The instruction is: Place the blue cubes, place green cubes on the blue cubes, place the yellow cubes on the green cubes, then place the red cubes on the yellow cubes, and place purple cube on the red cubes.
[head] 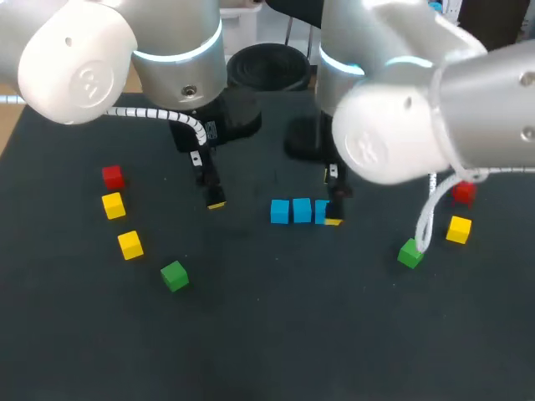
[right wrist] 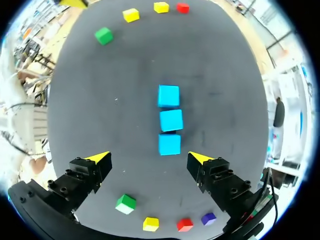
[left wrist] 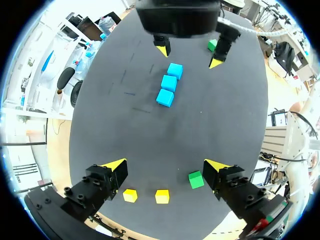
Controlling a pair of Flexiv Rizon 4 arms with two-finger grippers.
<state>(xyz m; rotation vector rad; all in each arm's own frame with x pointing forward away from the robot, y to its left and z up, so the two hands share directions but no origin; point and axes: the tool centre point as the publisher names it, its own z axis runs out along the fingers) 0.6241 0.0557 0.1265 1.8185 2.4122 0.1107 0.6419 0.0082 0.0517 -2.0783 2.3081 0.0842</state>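
Right gripper (right wrist: 148, 157) and left gripper (left wrist: 165, 163) wide open, empty.
Three blue cubes (right wrist: 170, 120) rowed just ahead of right gripper; green stage judged due: green cube (left wrist: 195, 179) beside right gripper wants grasping.

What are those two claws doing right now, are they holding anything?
Left gripper: open, holding nothing.
Right gripper: open, holding nothing; the blue cubes lie just ahead of it.

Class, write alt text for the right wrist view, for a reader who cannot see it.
Three blue cubes lie in a close row on the dark table, ahead of the open right claw. Beside the claw sit a green cube, yellow cube, red cube and purple cube; more cubes lie beyond the row.
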